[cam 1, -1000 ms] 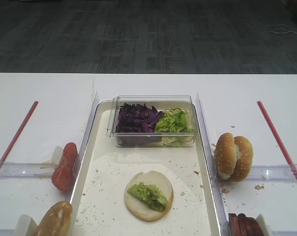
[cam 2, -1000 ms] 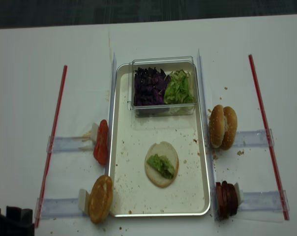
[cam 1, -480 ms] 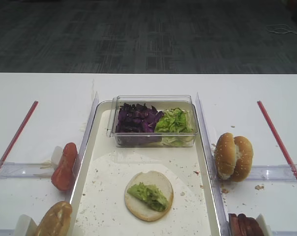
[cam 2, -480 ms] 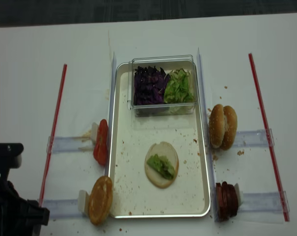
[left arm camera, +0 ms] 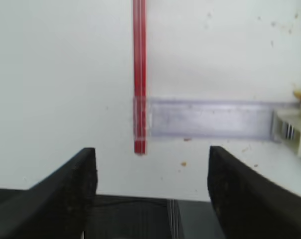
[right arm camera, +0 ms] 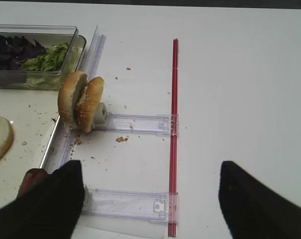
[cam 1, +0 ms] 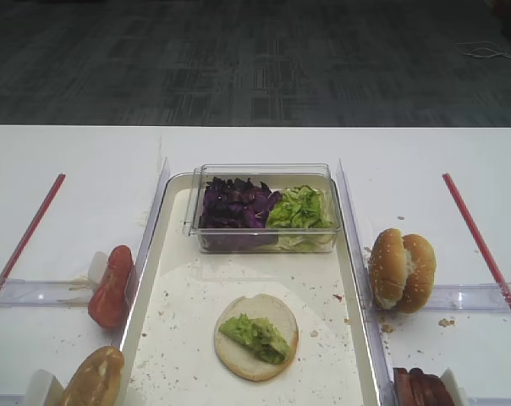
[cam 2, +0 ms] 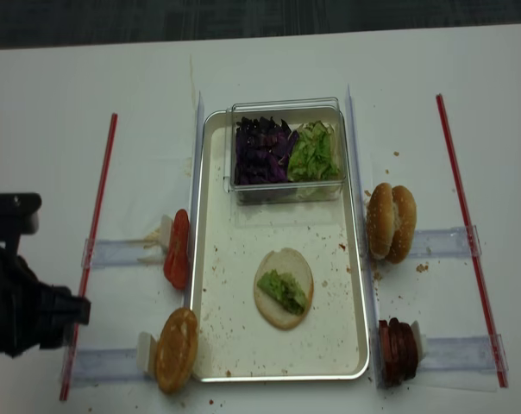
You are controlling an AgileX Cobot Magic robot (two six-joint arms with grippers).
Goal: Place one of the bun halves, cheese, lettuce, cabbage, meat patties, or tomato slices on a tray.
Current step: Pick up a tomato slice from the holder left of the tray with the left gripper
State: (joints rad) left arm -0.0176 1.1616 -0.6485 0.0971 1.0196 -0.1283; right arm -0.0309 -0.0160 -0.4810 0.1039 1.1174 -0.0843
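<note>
The cream tray holds a bun half topped with lettuce. A clear tub at its far end holds cabbage and more lettuce. Tomato slices stand left of the tray. Bun halves and meat patties stand to its right. My left gripper is open and holds nothing, over the table's near left edge; its arm shows dark there. My right gripper is open and holds nothing, right of the tray.
Orange-tan round slices stand at the tray's near left corner. Red strips run along both sides, crossed by clear plastic rails. Crumbs lie scattered on the tray and the white table.
My left arm has come up from the bottom left corner of the overhead view and moved farther onto the table beside the red strip. The food has not moved.
</note>
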